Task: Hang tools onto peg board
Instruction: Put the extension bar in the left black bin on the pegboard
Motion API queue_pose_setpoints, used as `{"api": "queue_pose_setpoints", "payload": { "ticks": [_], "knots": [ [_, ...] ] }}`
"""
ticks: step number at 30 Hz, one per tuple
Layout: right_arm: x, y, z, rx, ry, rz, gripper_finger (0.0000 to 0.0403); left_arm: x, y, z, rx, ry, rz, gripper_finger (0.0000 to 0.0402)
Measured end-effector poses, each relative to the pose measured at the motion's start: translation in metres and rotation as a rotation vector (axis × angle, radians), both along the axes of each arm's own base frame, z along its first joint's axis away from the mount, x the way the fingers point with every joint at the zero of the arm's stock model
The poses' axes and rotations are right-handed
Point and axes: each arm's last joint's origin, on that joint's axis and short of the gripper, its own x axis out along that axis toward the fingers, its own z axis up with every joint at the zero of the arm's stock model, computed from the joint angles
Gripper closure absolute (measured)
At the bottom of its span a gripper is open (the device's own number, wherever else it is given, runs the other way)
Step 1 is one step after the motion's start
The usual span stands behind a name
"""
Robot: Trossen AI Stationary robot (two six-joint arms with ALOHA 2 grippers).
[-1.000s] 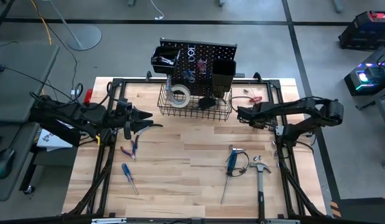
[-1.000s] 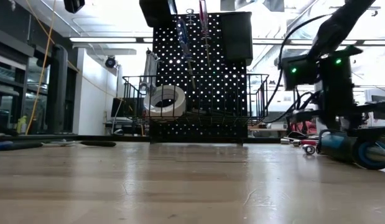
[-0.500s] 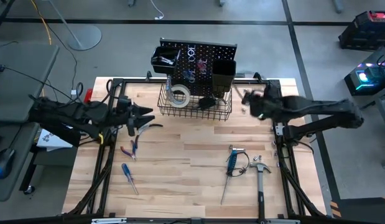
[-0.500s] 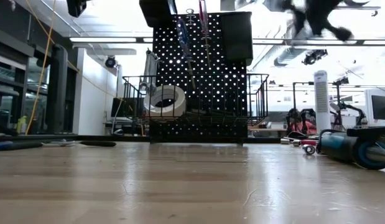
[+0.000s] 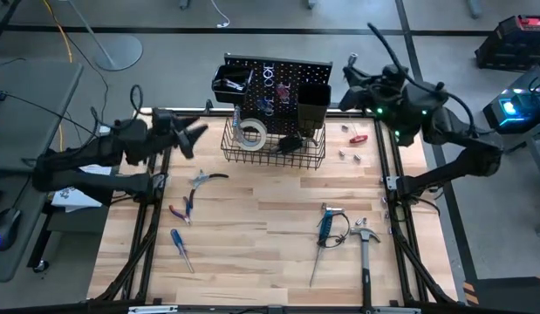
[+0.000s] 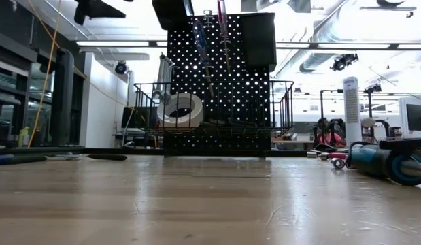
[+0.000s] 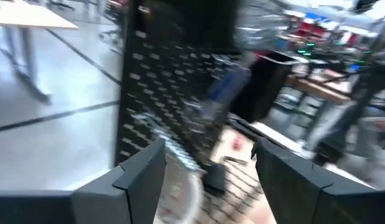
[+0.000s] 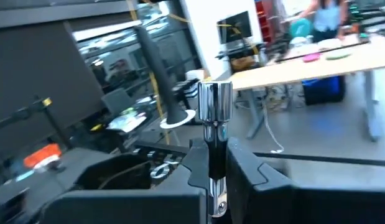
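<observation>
The black peg board (image 5: 274, 80) stands at the table's far edge with a wire basket (image 5: 274, 146) before it. A white tape roll (image 5: 250, 133) lies in the basket. My right gripper (image 5: 351, 83) is high up, right of the board, shut on a silver wrench (image 8: 214, 106). Left of the basket, above the table, my left gripper (image 5: 196, 133) stands open and faces the board (image 7: 180, 81) with nothing between its fingers (image 7: 142, 177). Red pliers (image 5: 182, 209), a blue screwdriver (image 5: 181, 249), another blue-handled screwdriver (image 5: 324, 227) and a hammer (image 5: 365, 249) lie flat on the tabletop. My right gripper pinches the wrench's chrome shaft (image 8: 213, 142) between its two fingers (image 8: 195, 165). The thick round end (image 8: 215, 102) sticks out past the fingertips. The fingers lie about level, and the wrench is lifted clear of the table.
A silver tool (image 5: 204, 179) lies near the table's left rail. A small red tool (image 5: 358, 138) and small silver pieces (image 5: 349, 155) lie right of the basket. Black frame rails (image 5: 393, 201) run along both table sides. The middle of the wooden top (image 5: 270, 218) is bare.
My right gripper has risen steeply from the tabletop right of the basket to well above it, tipping from pointing down to level, with the silver wrench in its fingers. My left gripper has swung toward the far edge and the peg board, staying open.
</observation>
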Motion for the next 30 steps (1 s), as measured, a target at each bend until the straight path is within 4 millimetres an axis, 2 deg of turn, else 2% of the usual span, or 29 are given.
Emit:
{"api": "queue_pose_setpoints", "payload": {
  "ticks": [3, 8, 10, 14, 19, 24, 30],
  "knots": [
    [0.016, 0.000, 0.006, -0.023, 0.028, 0.040, 0.0393, 0.005, 0.021, -0.003, -0.006, 0.028, -0.006, 0.0169],
    [0.043, 0.001, 0.011, -0.060, 0.073, 0.109, 0.0393, 0.019, 0.069, -0.023, -0.114, 0.109, -0.114, 0.0169],
    [0.047, 0.001, 0.015, -0.074, 0.082, 0.125, 0.0393, 0.022, 0.087, -0.023, -0.103, 0.069, -0.148, 0.0169],
    [0.043, 0.002, 0.032, -0.103, 0.050, 0.142, 0.0393, 0.018, 0.125, -0.016, -0.032, -0.081, -0.215, 0.0169],
    [0.036, 0.002, 0.044, -0.119, 0.011, 0.156, 0.0393, 0.018, 0.168, -0.033, -0.120, -0.150, -0.295, 0.0169],
    [0.037, 0.002, 0.045, -0.123, -0.012, 0.177, 0.0393, 0.031, 0.189, -0.052, -0.145, -0.153, -0.357, 0.0169],
    [0.054, -0.004, 0.041, -0.129, -0.034, 0.190, 0.0393, 0.041, 0.191, -0.055, -0.109, -0.164, -0.374, 0.0169]
  ]
}}
